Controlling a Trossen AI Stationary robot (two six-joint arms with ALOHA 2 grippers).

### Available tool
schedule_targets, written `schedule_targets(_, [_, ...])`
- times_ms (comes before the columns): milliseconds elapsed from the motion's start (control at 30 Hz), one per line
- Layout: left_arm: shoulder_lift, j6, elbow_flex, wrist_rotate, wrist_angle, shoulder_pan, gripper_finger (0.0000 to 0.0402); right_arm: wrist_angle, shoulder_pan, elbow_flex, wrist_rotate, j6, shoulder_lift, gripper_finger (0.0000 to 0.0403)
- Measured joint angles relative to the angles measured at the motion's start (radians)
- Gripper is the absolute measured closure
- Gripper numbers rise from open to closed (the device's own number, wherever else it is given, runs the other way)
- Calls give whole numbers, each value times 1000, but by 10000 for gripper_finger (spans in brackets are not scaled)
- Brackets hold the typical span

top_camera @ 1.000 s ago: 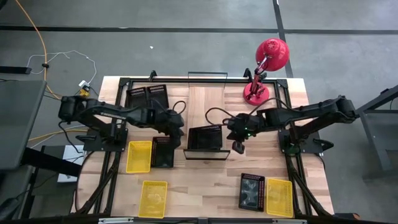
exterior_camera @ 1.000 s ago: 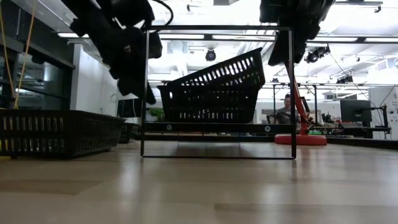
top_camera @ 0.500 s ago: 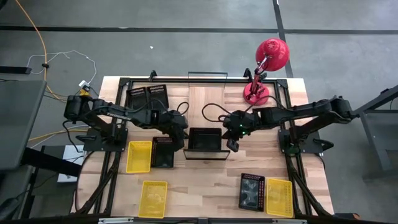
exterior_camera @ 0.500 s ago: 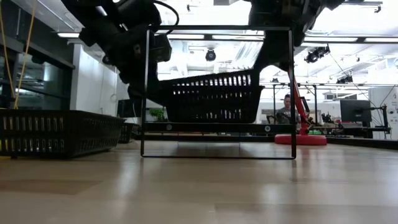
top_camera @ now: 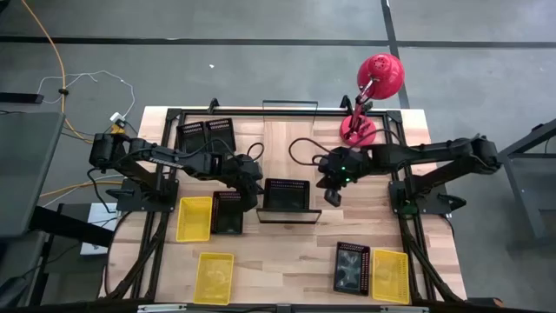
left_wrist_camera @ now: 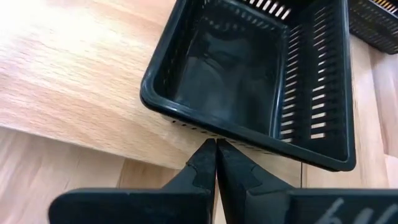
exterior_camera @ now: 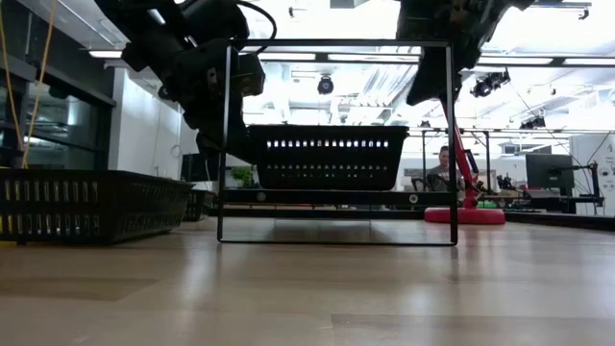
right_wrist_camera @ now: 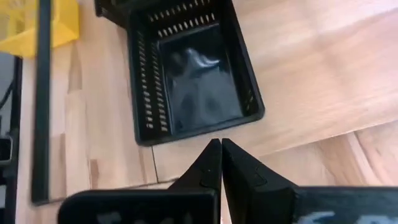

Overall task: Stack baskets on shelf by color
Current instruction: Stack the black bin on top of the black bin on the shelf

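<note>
A black basket (top_camera: 287, 196) sits level, open side up, with its bottom on the light-wood shelf (top_camera: 289, 143), near the shelf's near wire rail (top_camera: 287, 217). It also shows in the low view (exterior_camera: 327, 159). My left gripper (left_wrist_camera: 216, 144) is shut at the basket's left short end. My right gripper (right_wrist_camera: 221, 143) is shut beside the basket's right short end (right_wrist_camera: 205, 127). In the low view it stands higher than the rim (exterior_camera: 418, 91), apart from the basket. My left gripper lays its shut fingertips (left_wrist_camera: 208, 158) against the outer wall of the basket's left short end, just under the rim (left_wrist_camera: 199, 127). It comes from the table's left, slanting down. The basket stays level on the shelf board.
Black baskets lie at the far left (top_camera: 206, 135), left of the shelf (top_camera: 228, 213) and near right (top_camera: 352, 267). Yellow baskets lie at the left (top_camera: 195, 217), near left (top_camera: 215, 276) and near right (top_camera: 391, 274). A red lamp (top_camera: 369, 96) stands far right.
A black basket stood tilted in another black basket on the shelf with its right end raised. That end has come down, and the basket now lies level. My right gripper dipped to the raised end, then rose clear of it. My left gripper has gone right, up to the basket's left end.
</note>
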Motion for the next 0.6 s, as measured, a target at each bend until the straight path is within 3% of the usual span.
schedule_targets(233, [-1, -36, 0, 63, -1, -8, 401, -54, -5, 0, 61, -21, -60, 403])
schedule_targets(600, [-35, -40, 2, 68, -64, -2, 401, -106, -8, 0, 70, -52, -109, 403])
